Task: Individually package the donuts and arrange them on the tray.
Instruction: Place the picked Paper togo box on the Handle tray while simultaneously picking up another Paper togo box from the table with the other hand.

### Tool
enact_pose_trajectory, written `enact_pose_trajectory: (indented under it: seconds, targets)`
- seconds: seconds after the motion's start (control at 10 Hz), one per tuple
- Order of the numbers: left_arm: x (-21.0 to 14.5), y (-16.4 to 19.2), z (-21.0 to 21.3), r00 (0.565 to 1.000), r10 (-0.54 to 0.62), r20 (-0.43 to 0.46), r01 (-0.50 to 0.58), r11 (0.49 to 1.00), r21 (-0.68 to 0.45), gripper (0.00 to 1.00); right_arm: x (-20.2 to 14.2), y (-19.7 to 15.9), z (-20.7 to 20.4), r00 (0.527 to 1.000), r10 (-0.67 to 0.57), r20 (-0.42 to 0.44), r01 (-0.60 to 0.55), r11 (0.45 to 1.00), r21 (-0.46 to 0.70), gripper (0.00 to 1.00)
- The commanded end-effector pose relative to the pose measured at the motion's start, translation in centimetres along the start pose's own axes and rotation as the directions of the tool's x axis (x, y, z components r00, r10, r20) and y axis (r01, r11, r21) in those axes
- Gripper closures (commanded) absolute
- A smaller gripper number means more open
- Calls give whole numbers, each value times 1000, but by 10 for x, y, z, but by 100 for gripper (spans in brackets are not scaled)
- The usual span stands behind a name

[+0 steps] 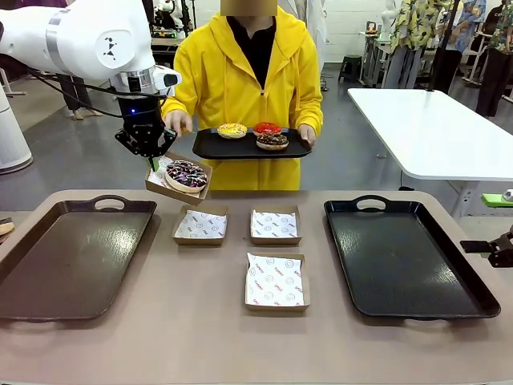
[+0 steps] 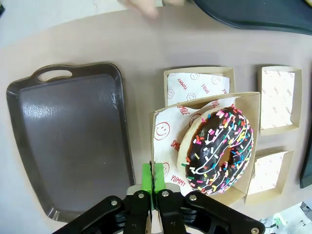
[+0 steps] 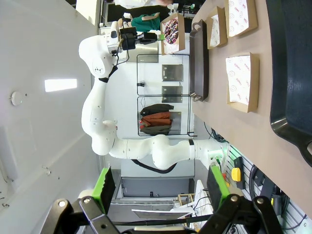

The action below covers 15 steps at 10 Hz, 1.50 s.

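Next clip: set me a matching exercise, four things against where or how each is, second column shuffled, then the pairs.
1. chocolate ring donut with coloured sprinkles
2. yellow-glazed ring donut
3. dark brown handled tray
4. right jaws

A. open, holding nothing
B. flat on the table
C. in the paper-lined cardboard box gripped by the left jaws
D. on the black tray held by the person

Pairs: 1-C, 2-D, 3-B, 4-A

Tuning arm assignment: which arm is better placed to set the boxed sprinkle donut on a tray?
Left: the left gripper is shut on the box, holding the sprinkle donut aloft beside the brown tray. The right gripper is open, off at the table's right edge.
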State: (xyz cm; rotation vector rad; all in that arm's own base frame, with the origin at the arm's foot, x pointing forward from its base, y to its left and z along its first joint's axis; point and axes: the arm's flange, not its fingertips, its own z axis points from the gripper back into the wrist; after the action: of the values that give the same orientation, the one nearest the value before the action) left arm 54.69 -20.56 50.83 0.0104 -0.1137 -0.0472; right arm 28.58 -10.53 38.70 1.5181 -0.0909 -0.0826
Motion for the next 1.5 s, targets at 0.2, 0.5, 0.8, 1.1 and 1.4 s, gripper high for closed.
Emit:
enact_pose_trajectory:
  seconds: [0.2, 0.5, 0.8, 1.1, 1.4]
  targets:
    - [-4, 2, 2, 1000, 2, 3, -2, 1000, 5, 100, 0, 1, 0, 1000, 4, 0, -4, 1000, 14, 0]
    - [-5, 18, 13, 999, 7, -33, -9, 998, -56, 99, 25, 37, -33, 1000, 23, 20, -20, 988, -153, 0]
    - [-33, 79, 38, 999, 3, -52, -8, 995, -95, 99, 55, 103, -104, 998, 38, -44, -51, 936, -347, 0]
    - [-59, 143, 35, 995, 72, -74, -76, 996, -53, 99, 85, 114, -188, 996, 73, -44, -85, 814, -574, 0]
    - [-69, 190, 8, 984, 135, -112, -137, 990, -14, 99, 95, 86, -253, 989, 130, -72, -140, 646, -751, 0]
